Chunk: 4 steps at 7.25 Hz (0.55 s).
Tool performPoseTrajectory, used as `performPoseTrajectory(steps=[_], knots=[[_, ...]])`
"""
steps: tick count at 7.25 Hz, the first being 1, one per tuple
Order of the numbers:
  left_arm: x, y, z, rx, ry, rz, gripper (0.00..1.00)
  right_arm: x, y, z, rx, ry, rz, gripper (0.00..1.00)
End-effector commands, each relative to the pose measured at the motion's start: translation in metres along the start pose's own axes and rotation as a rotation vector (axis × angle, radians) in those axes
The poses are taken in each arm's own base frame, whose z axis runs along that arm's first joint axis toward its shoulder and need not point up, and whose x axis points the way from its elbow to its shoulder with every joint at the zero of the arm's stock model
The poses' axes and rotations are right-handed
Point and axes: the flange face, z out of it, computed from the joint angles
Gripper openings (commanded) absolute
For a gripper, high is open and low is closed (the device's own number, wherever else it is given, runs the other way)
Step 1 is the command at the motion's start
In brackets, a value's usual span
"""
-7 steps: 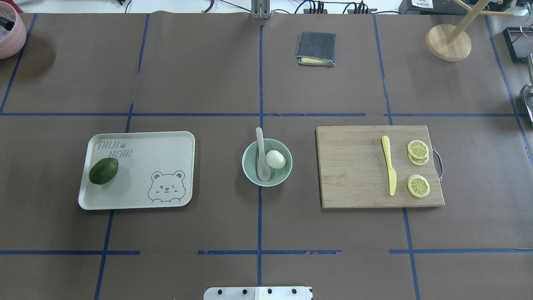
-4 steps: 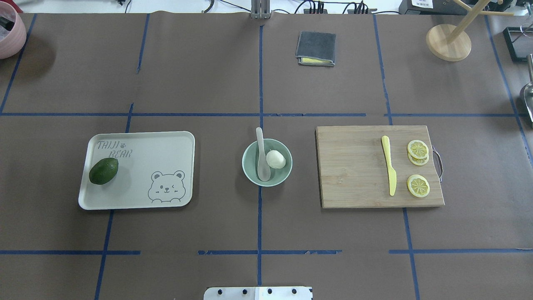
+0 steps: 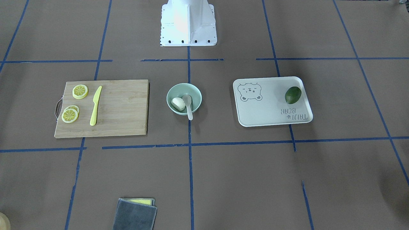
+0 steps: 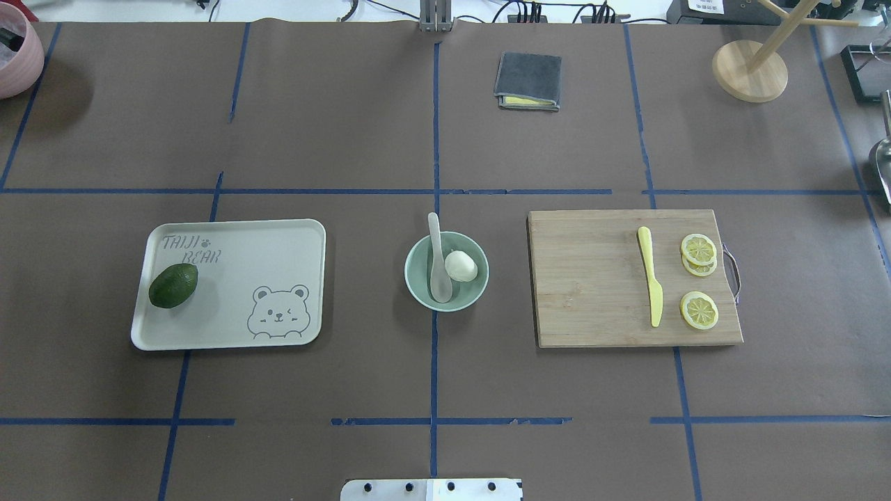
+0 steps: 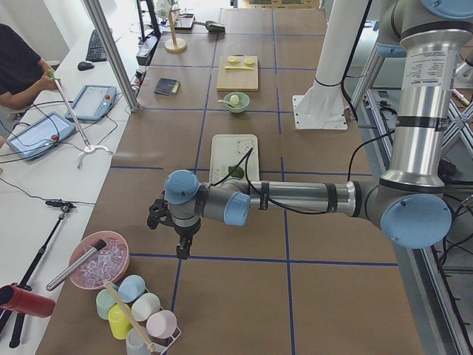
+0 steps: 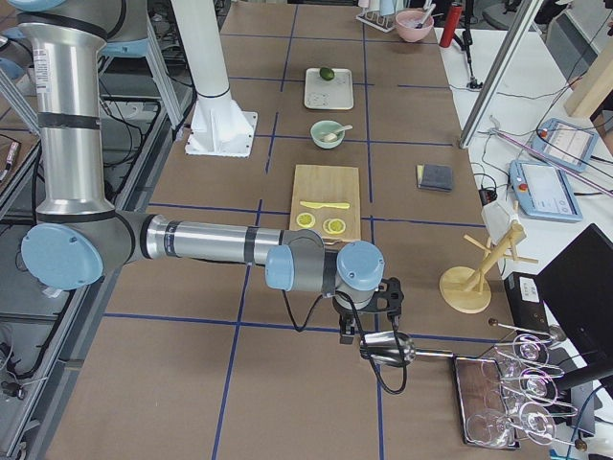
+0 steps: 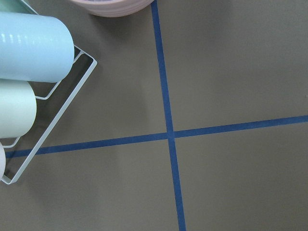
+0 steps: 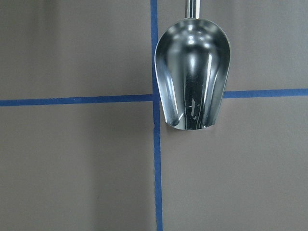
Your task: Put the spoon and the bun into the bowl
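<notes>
Mint-green bowl (image 4: 468, 292), 1 spoon (image 4: 437, 261) and 1 bun (image 4: 461, 266) inside

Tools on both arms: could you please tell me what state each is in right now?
Left tool: cannot be told, side view only.
Right tool: cannot be told, side view only.

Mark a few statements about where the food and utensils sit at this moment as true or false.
1. The bun lies inside the mint-green bowl. True.
2. The plastic spoon lies flat on the table beside the bowl. False: its scoop is in the bowl and its handle sticks out over the rim.
3. The yellow knife lies on the cutting board, next to the lemon slices. True.
4. The avocado sits on the cutting board. False: it is on the bear-print tray.
</notes>
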Motion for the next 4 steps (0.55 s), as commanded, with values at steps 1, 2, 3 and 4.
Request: performPoseTrajectory(steps=[1, 2, 3, 4], knots=[[-0.0062, 0.0011, -0.0074, 0.012, -0.002, -0.013, 1.00, -0.0004, -0.0001, -0.0004, 0.001, 0.000, -0.001, 1.00], [-0.0090, 0.0022, -0.0092, 0.016, -0.003, -0.019, 1.00, -0.0004, -0.0001, -0.0004, 0.001, 0.000, -0.001, 1.00], [-0.0131, 0.0029, -0.0130, 0.022, -0.005, -0.027, 1.00, -0.0004, -0.0001, -0.0004, 0.001, 0.000, -0.001, 1.00], [-0.0131, 0.0030, -0.0131, 0.022, -0.005, -0.027, 1.00, -0.0010, -0.0008, -0.0009, 0.002, 0.000, -0.002, 1.00]])
